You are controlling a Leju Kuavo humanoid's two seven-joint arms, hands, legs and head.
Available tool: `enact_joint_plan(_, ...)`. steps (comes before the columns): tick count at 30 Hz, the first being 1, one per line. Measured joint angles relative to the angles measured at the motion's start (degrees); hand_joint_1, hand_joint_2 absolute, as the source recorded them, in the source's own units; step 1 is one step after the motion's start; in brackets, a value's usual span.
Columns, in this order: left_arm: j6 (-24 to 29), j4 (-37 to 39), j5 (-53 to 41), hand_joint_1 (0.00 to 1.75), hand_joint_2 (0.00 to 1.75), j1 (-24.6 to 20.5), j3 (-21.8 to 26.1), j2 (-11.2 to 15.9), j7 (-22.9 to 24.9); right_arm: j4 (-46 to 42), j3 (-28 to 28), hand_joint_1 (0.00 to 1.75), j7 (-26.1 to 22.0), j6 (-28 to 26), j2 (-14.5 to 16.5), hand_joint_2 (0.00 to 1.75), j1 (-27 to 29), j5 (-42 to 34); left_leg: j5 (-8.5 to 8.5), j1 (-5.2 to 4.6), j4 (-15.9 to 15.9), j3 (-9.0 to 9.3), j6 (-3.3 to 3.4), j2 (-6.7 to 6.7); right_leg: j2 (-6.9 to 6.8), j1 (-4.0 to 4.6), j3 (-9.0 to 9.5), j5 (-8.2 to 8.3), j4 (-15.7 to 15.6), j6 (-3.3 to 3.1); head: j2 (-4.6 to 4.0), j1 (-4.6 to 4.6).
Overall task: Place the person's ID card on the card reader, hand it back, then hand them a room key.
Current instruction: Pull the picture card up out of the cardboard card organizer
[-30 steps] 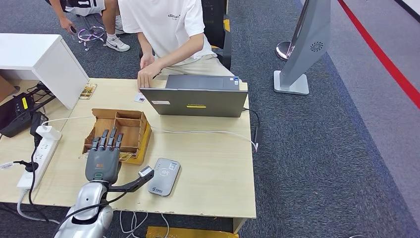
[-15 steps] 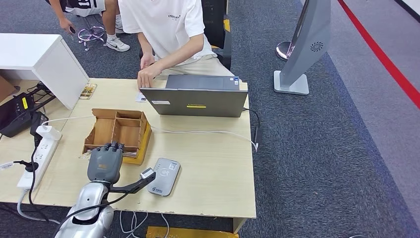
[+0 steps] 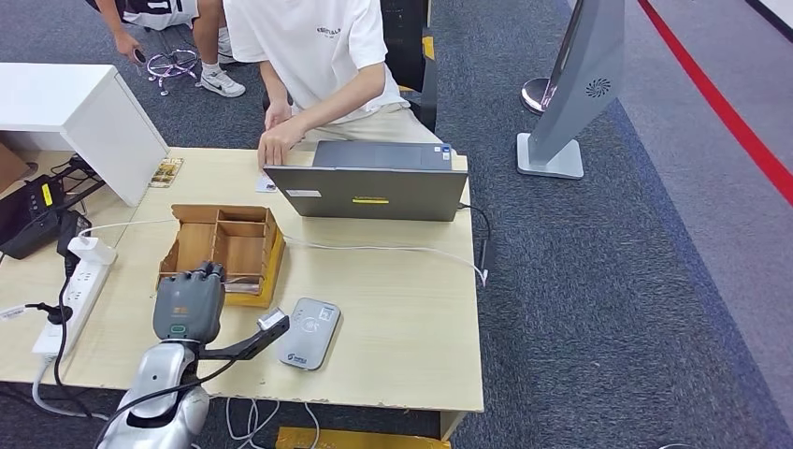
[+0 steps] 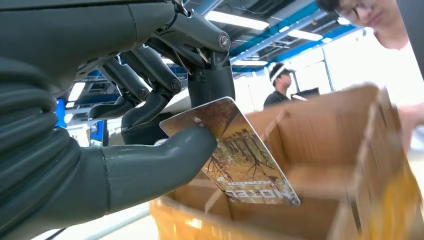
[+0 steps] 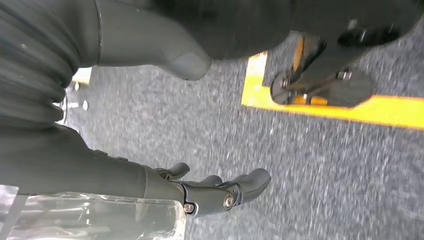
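My left hand (image 3: 187,304) hovers at the near edge of the wooden compartment box (image 3: 224,241), fingers curled down. In the left wrist view its thumb (image 4: 150,167) and fingers pinch a room key card (image 4: 242,157) printed with trees and the word HOTEL, right above the box (image 4: 345,150). The grey card reader (image 3: 309,333) lies on the table to the right of the hand, with nothing on it. A small white card (image 3: 265,183) lies by the hand of the seated person (image 3: 313,56). My right hand (image 5: 115,170) hangs over the carpet, fingers apart and holding nothing.
An open laptop (image 3: 374,182) stands between the person and the box, its cable (image 3: 393,249) running across the table. A power strip (image 3: 75,290) lies at the left edge. A patterned card (image 3: 165,172) lies at the far left, by a white cabinet (image 3: 75,108).
My left hand's fingers, stretched out over the box a second ago, have curled in, and the hand has risen slightly.
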Motion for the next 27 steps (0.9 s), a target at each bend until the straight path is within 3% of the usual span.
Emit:
enact_joint_plan(9,-6.0,-20.3,3.6,1.75,1.75,2.6,-2.8,0.4,1.8,-0.3,-2.1,0.00,0.1,-0.6,1.2,1.75,-0.4,-1.2,0.00,0.00,0.0,-0.01,0.00,-0.01,0.00,0.00,0.01,0.00,0.0,0.00,0.00,0.01)
enact_joint_plan(14,-5.7,-25.2,4.5,1.75,1.75,0.3,-3.3,1.0,3.9,-0.5,-2.2,0.00,0.4,-0.6,1.4,1.75,-0.5,-0.5,0.02,0.02,0.0,0.01,-0.02,-0.02,-0.01,0.02,0.01,0.00,0.0,0.00,0.00,0.01)
enact_joint_plan(18,-4.8,-22.4,3.3,1.75,1.75,-5.3,-1.7,2.3,5.1,-0.5,-2.2,0.00,0.3,-0.6,1.4,1.75,-0.7,0.2,0.14,0.09,0.0,0.00,-0.06,-0.07,-0.03,0.08,0.03,0.08,0.0,-0.06,0.00,0.00)
enact_joint_plan(24,-5.1,-9.0,1.0,1.75,1.75,-14.5,2.5,4.7,7.0,-0.4,-2.0,0.00,-0.1,-0.6,1.2,1.75,-0.9,1.4,0.23,0.09,0.0,0.02,-0.04,-0.01,0.03,0.08,0.01,0.18,0.0,-0.13,0.00,-0.02)
enact_joint_plan(27,-5.2,-3.3,0.1,1.75,1.75,-16.2,4.1,5.3,7.7,-0.2,-1.9,0.00,-1.6,-0.6,0.3,1.75,-0.4,2.0,0.23,0.07,0.0,0.01,-0.03,0.03,0.07,0.07,-0.01,0.19,0.0,-0.12,0.00,-0.02)
